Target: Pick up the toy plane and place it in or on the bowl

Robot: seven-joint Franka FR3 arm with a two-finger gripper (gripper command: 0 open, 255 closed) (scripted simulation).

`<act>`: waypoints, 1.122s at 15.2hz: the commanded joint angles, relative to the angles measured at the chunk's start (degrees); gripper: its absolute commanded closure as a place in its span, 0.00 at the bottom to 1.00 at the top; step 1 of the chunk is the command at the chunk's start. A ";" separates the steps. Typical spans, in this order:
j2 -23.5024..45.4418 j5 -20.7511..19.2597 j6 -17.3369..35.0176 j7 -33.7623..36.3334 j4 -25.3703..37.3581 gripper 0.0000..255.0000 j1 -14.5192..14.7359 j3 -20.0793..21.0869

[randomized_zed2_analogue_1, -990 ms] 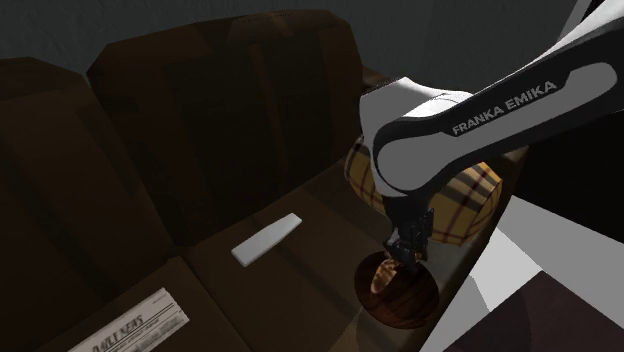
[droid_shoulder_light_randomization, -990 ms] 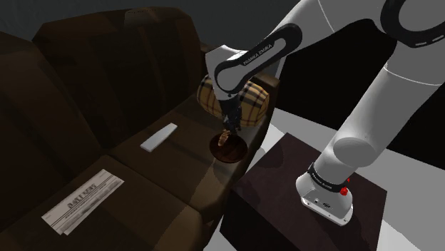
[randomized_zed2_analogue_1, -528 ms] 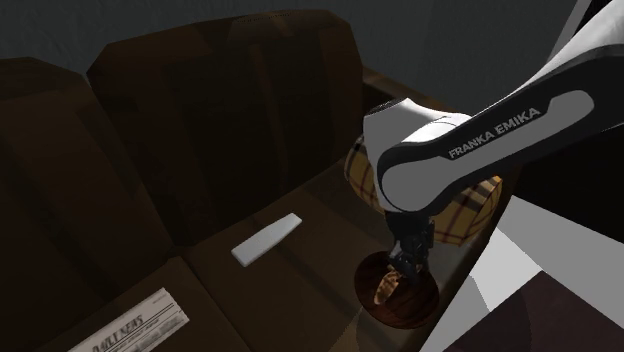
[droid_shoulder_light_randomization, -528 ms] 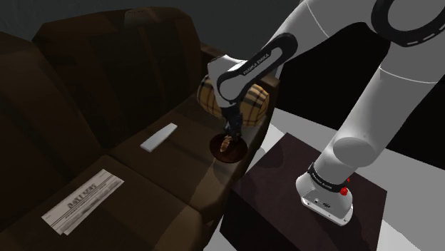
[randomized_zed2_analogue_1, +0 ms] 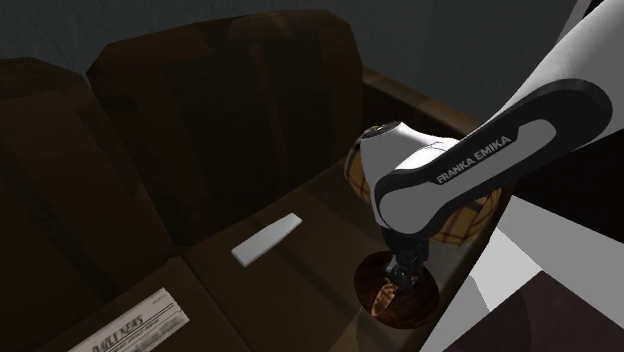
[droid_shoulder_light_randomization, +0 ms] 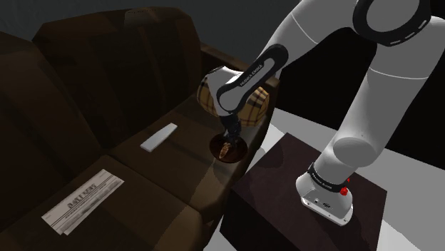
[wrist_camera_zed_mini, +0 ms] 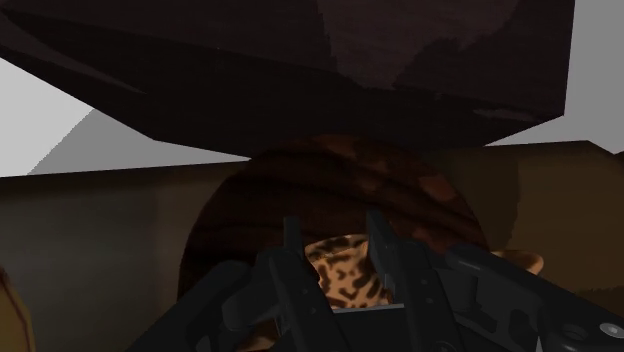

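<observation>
In the shoulder view the white arm bends down toward the middle of the frame, its black pincer [droid_shoulder_light_randomization: 228, 145] lowered into a dark brown bowl [droid_shoulder_light_randomization: 239, 153] on the seat of a dark sofa [droid_shoulder_light_randomization: 107, 85]. In the wrist view the pincer [wrist_camera_zed_mini: 334, 230] is closed partway on the toy plane [wrist_camera_zed_mini: 340, 270], a tan body with dark spots clasped between the two fingers, with the bowl's rim [wrist_camera_zed_mini: 250, 190] curving just beyond it. In the second exterior view, lower right, the plane [randomized_zed2_analogue_1: 380, 293] sits inside the bowl [randomized_zed2_analogue_1: 420, 305] under the pincer [randomized_zed2_analogue_1: 400, 275]. A plaid cushion [droid_shoulder_light_randomization: 255, 107] lies just behind the bowl; a flat white bar [droid_shoulder_light_randomization: 158, 137] and a newspaper [droid_shoulder_light_randomization: 82, 201] lie further left on the seat
</observation>
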 commanded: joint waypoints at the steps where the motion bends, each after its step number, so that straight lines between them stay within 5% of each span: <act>1: 1.31 -0.51 1.37 0.24 -0.08 1.00 -0.01 -0.20; 8: 1.31 -0.51 1.37 0.24 -0.08 1.00 0.00 -0.20; 9: 1.31 -0.51 1.37 0.24 -0.08 0.00 0.00 -0.20; 14: 1.31 -0.51 1.37 0.24 -0.08 0.00 0.00 -0.20; 17: -1.40 0.58 -4.77 -0.54 3.46 0.00 -0.09 0.15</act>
